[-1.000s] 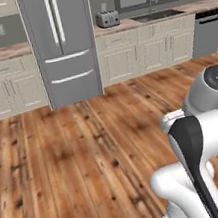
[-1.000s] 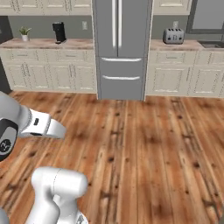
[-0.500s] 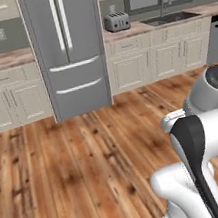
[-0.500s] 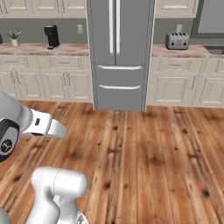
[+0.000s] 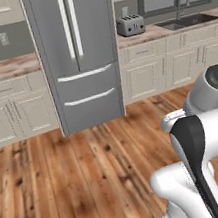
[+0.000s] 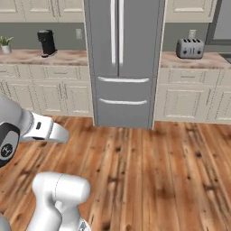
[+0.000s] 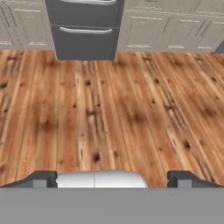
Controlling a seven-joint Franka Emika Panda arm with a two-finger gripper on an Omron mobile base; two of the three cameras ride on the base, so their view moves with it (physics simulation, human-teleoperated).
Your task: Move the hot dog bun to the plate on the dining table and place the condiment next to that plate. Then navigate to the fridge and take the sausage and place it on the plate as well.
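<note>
The fridge (image 5: 79,55) is tall and dark grey, and it stands straight ahead with both doors and both drawers closed; long pale handles run down its middle (image 6: 122,58). In the hand view its lower drawers (image 7: 85,37) sit at the top. My gripper (image 7: 116,177) is open, its two dark fingertips (image 7: 43,178) wide apart over bare wooden floor with nothing between them. The sausage is hidden. The hot dog bun, the plate, the dining table and the condiment are out of view.
Cream cabinets with marbled counters flank the fridge. A toaster (image 5: 130,25) and a sink (image 5: 189,19) are to its right. A black coffee machine (image 6: 46,43) and a small plant (image 6: 5,43) are to its left. Wooden floor (image 6: 149,180) lies between me and the fridge.
The whole picture has shifted: the base has driven closer to the fridge, which now looks larger and more centred. The gripper stays open and empty.
</note>
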